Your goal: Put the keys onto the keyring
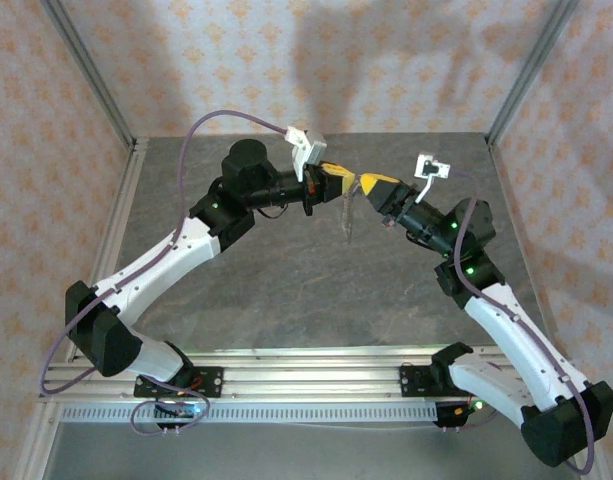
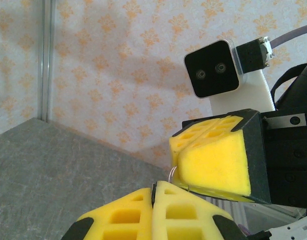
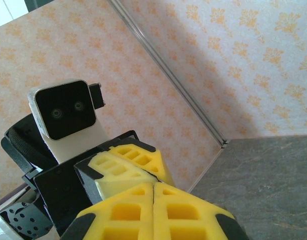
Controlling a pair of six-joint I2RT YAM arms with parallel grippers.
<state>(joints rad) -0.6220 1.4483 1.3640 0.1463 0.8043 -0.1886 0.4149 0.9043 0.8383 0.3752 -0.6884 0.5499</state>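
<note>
Currently both arms are raised over the table (image 1: pixel 286 290), tips nearly touching at about 12 o'clock from its centre.

- Left gripper (image 1: pixel 336 181): closed, pads flush together in its wrist view.
- Right gripper (image 1: pixel 376 185): closed, pads likewise flush.
- Keyring (image 1: pixel 348 218): a thin tan strand hanging toward 6 o'clock from the gap between the two tips, clear of the table. You cannot tell from here which pinch carries it.
- Key: too small or too hidden to pick out. It is probably inside one pinch, but this is unconfirmed.
- Left wrist view: a thin pale sliver (image 2: pixel 173 173) sits at the 9 o'clock edge of the right gripper's pad. It may be metal, but the identity is uncertain.

Risks, as judged:
1. The foam pads hide the contact point, so you would be threading blind and the blade could slide past the loop.
2. The limp strand can swing or twist if either arm jerks, closing the opening.
3. Easing either pinch to regrip could drop the key or the ring onto the table.
4. The tips are very near each other, so a small approach error would bump pad on pad and shift the grip.
</note>
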